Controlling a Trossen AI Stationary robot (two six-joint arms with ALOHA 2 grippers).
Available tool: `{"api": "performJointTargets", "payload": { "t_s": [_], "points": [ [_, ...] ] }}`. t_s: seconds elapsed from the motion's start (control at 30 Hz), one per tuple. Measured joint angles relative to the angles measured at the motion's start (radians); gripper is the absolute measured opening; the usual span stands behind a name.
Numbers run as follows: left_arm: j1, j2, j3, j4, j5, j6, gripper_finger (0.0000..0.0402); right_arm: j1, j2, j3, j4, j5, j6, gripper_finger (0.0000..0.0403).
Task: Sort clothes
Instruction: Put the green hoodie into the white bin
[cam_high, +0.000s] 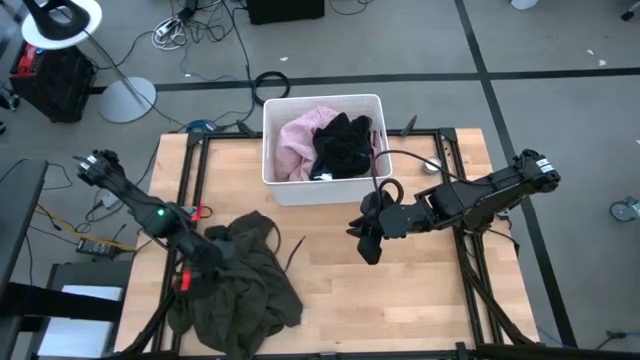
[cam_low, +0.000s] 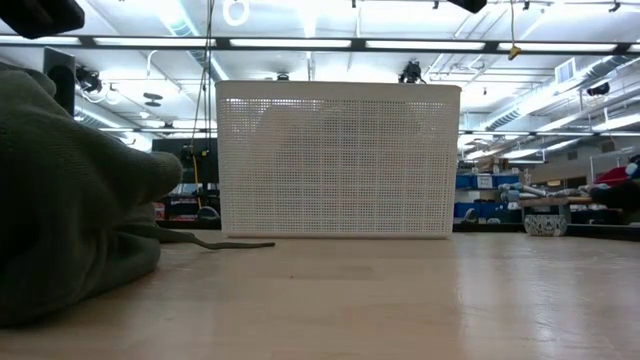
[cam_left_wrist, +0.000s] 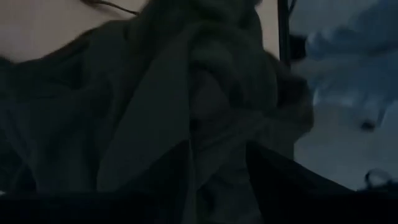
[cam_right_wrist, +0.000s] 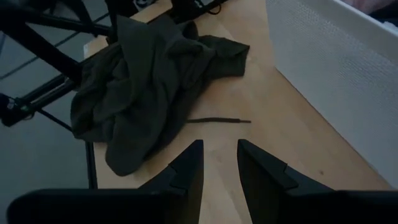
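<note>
The olive-green garment (cam_high: 235, 285) is found heaped at the worktop's (cam_high: 400, 290) left front edge, its drawstring (cam_right_wrist: 219, 121) trailing out. The left claw (cam_high: 212, 252) is held above the heap, partly open; it is not closed on cloth. The right claw (cam_right_wrist: 217, 163) is held narrowly open and empty over bare worktop before the bin (cam_high: 322, 188). A pink garment (cam_high: 300, 140) and a black garment (cam_high: 343, 145) are already binned. The olive garment's pickup is judged in hand; a firm grasp and lift are called for next.
</note>
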Motion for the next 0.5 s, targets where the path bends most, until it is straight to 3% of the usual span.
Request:
{"api": "performJointTargets", "payload": {
  "t_s": [0.2, 0.33, 0.5],
  "points": [
    [-0.027, 0.081, 0.0, -0.101, 0.015, 0.174, 0.0162, 0.0, 0.0, 0.0, 0.021, 0.029, 0.071, 0.01],
    [-0.045, 0.147, -0.001, -0.164, -0.098, 0.25, 0.0162, 0.0, 0.0, 0.0, 0.052, 0.033, 0.093, 0.01],
    [-0.046, 0.196, -0.056, -0.028, -0.138, 0.291, 0.0162, 0.008, 0.0, 0.0, 0.079, 0.033, 0.088, 0.01]
  ]
}}
